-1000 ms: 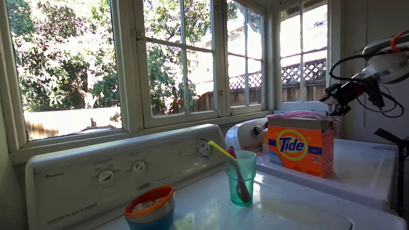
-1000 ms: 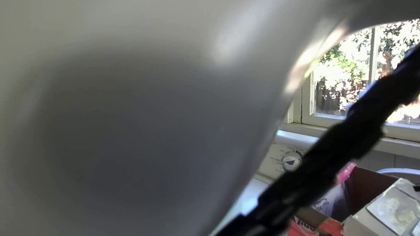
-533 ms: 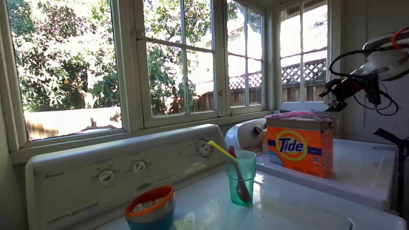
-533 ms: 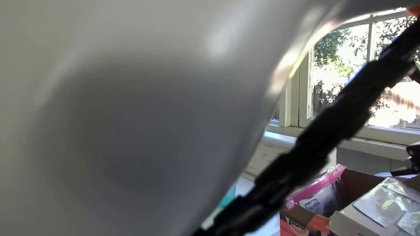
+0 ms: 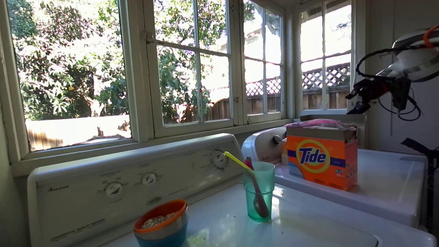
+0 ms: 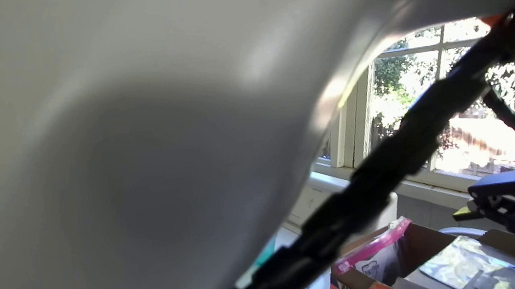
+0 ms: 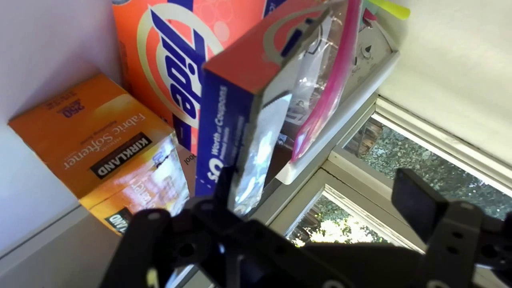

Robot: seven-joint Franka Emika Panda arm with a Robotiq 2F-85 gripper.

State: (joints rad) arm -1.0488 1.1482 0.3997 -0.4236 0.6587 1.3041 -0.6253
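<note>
Aloft, tilted gripper, jaws apart

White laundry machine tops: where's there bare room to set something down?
On the white washer: between the round orange-rimmed bowl and translucent green cup, and from cup to neighbouring white machine. There: between the orange cardboard Tide box and its front edge. Crowded: the box's side away from the cup, where an orange Kirkland softener carton stands close.

Off-white paned windows above Amana washer; sunlit leafy trees, lattice-topped wooden fence outside. Indoors dimmer: pale wall shaded, daylight reflected on washer lid.
</note>
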